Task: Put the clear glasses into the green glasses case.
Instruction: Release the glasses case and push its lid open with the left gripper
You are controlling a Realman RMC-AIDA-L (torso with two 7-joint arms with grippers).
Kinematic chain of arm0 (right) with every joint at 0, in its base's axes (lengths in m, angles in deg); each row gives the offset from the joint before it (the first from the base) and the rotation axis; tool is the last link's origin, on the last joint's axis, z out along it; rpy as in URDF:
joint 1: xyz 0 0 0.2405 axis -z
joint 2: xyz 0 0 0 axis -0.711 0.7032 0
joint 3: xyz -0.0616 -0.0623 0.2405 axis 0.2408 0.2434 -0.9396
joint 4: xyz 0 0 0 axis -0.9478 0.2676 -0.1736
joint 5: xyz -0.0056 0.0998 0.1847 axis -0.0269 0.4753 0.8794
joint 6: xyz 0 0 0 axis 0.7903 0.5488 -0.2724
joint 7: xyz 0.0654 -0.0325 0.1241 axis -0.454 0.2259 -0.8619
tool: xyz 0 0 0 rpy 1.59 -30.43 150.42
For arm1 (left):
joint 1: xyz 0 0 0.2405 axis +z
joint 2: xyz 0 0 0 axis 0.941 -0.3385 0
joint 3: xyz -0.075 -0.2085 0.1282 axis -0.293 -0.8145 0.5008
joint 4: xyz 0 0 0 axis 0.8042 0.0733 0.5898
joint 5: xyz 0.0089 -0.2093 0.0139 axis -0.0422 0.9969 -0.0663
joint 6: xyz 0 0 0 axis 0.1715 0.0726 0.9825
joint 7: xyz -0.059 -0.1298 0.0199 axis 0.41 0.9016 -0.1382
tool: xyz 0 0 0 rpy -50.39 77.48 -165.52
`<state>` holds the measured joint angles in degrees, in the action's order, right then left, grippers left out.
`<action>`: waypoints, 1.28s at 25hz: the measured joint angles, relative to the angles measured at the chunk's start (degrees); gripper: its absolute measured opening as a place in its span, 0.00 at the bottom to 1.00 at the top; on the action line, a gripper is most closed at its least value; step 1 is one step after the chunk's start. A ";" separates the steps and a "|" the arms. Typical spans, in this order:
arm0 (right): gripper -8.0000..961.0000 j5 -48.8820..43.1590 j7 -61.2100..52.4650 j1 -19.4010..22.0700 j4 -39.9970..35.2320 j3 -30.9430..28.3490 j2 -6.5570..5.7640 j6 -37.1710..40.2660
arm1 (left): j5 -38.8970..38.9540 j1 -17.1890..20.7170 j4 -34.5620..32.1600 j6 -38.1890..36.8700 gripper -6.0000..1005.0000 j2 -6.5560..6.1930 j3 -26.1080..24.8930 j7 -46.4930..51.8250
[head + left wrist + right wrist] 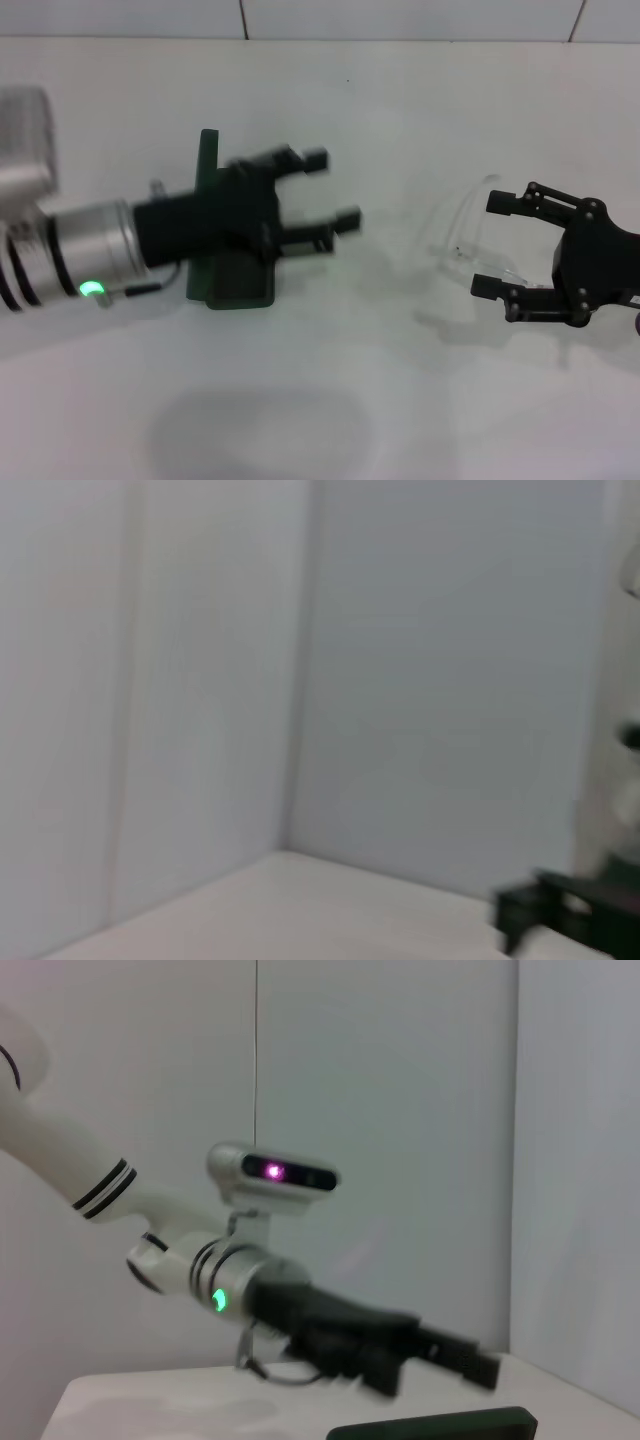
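Partly hidden green glasses case [232,282] under left claw [332,196], clear glasses [462,232] faint

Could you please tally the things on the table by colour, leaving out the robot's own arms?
Green: 1, the green glasses case, partly under the left pincer.
Clear: 1, the clear glasses, just ahead of the open right pincer.
Total: 2.

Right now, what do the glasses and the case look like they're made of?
Glasses: seemingly clear glossy plastic, since the white table shows through the lens and arms. Case: dark green, smooth, apparently rigid shell, perhaps plastic; the left pincer hides much of it.
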<state>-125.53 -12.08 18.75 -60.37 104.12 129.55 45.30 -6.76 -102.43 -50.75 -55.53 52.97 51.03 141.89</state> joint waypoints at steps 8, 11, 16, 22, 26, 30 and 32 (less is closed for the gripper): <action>0.91 -0.02 -0.01 0.24 0.06 -0.02 -0.36 -0.25 | -0.88 6.06 -9.43 10.78 0.81 -3.43 -9.27 14.19; 0.91 -0.02 0.01 0.27 0.23 -0.02 -0.49 -0.35 | -5.36 9.84 -15.64 16.09 0.80 -2.95 -11.79 18.55; 0.90 -0.02 0.03 0.26 0.04 -0.02 -0.82 -0.83 | -20.16 13.31 -25.25 18.17 0.79 -1.99 -17.82 33.90; 0.90 -0.03 0.05 -0.09 -0.03 -0.02 -1.02 -2.31 | -36.13 16.12 -37.04 18.19 0.79 1.34 -21.89 49.50; 0.90 -0.10 0.06 -0.17 -0.10 -0.02 -1.10 -2.41 | -43.04 16.40 -40.35 18.19 0.79 3.55 -23.05 54.53; 0.90 -0.11 0.20 -0.21 -0.18 -0.02 -1.10 -2.41 | -49.40 16.11 -41.74 18.31 0.79 6.12 -26.86 56.92; 0.89 -0.12 0.24 -0.22 -0.17 0.02 -1.07 -2.41 | -51.50 15.84 -42.06 18.75 0.79 6.65 -27.60 58.01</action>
<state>-125.65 -11.84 18.52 -60.54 104.14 128.48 42.90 -58.26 -86.60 -92.81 -36.79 59.62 23.42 199.90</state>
